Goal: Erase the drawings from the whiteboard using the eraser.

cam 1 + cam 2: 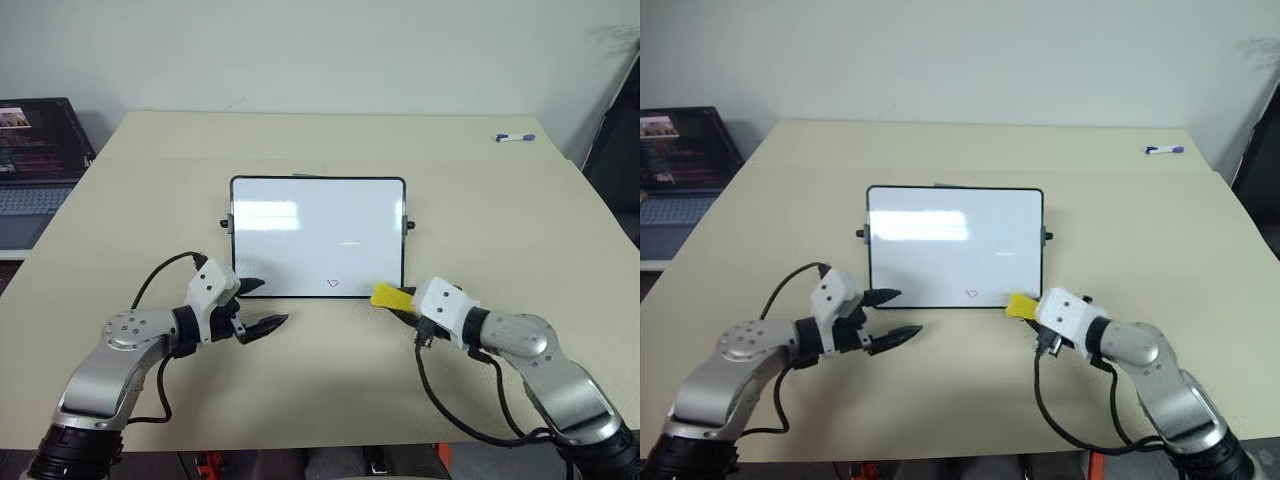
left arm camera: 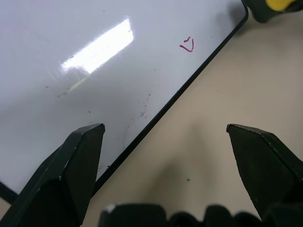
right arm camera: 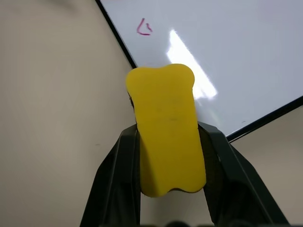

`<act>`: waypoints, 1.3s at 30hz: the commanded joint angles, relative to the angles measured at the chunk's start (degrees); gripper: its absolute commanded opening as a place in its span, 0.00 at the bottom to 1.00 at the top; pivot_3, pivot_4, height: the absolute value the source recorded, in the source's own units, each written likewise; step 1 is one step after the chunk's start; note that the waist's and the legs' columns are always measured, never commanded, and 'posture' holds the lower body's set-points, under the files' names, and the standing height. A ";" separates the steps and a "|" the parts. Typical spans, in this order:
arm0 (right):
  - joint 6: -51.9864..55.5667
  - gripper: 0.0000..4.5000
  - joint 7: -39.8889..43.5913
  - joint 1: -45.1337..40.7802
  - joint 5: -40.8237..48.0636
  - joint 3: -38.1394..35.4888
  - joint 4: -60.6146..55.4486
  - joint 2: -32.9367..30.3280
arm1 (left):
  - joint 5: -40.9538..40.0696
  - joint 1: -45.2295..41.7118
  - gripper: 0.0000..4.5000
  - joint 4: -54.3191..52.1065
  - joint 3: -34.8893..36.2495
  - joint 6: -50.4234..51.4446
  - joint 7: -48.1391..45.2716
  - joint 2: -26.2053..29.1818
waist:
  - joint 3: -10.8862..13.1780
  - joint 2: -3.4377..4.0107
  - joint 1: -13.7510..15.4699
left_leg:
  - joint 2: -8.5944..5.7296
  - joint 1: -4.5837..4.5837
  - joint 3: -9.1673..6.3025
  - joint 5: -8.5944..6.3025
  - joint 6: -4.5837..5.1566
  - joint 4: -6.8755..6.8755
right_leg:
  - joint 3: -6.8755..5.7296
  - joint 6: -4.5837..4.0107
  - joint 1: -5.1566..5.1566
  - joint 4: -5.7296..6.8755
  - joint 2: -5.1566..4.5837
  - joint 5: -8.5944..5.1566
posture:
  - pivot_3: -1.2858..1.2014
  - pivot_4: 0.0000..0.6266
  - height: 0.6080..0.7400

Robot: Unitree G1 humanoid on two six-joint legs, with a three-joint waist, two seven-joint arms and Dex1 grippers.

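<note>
Yellow eraser (image 3: 166,127) pinched in right gripper (image 1: 402,303); left gripper (image 1: 262,305) spread wide; one small red triangle (image 1: 333,283) on whiteboard (image 1: 300,235)

The small rectangular whiteboard (image 1: 318,236) with its thin dark-green rounded frame and black side knobs stands on the beige table, its white surface almost clean. One tiny red triangle-like marker drawing (image 1: 334,283) sits near its lower edge. The oblong yellow eraser (image 1: 391,297) with a dark underside is at the board's lower right corner, clamped between two black fingers.
</note>
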 commanded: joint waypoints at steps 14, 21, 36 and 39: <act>-21.06 0.29 2.77 -18.93 -19.57 15.74 20.73 4.46 | -0.19 -2.21 1.00 0.96 -0.81 -0.72 -3.38 0.43 | -0.01 -0.03 0.22 | -0.01 -0.03 0.00 0.00 0.00 0.03 | 0.02 -0.26 -0.03 0.03 0.01 0.15 | 0.52 0.24 1.00; -22.45 0.29 0.21 -22.24 -21.69 13.77 25.13 7.69 | -0.01 -3.35 1.00 0.56 -1.63 0.12 -3.15 -0.35 | -0.01 -0.03 0.17 | 0.00 -0.01 0.01 0.00 0.01 0.07 | 0.03 -0.26 -0.01 0.06 0.01 0.17 | 0.52 0.24 1.00; -24.54 0.29 1.69 -22.41 -21.56 12.00 28.46 8.29 | -0.91 -4.01 1.00 -1.72 -1.68 2.82 -2.30 -0.20 | -0.02 -0.04 0.24 | -0.01 0.06 -0.01 0.01 0.01 0.10 | 0.02 -0.24 0.06 0.08 0.01 0.19 | 0.52 0.24 1.00; -24.22 0.29 -2.53 -23.74 -20.46 9.14 29.32 11.10 | -1.01 -4.19 1.00 -1.89 -1.78 3.11 -2.16 -0.29 | -0.02 -0.04 0.22 | -0.01 0.07 0.00 0.02 0.01 0.12 | 0.05 -0.23 0.06 0.11 0.01 0.21 | 0.52 0.24 1.00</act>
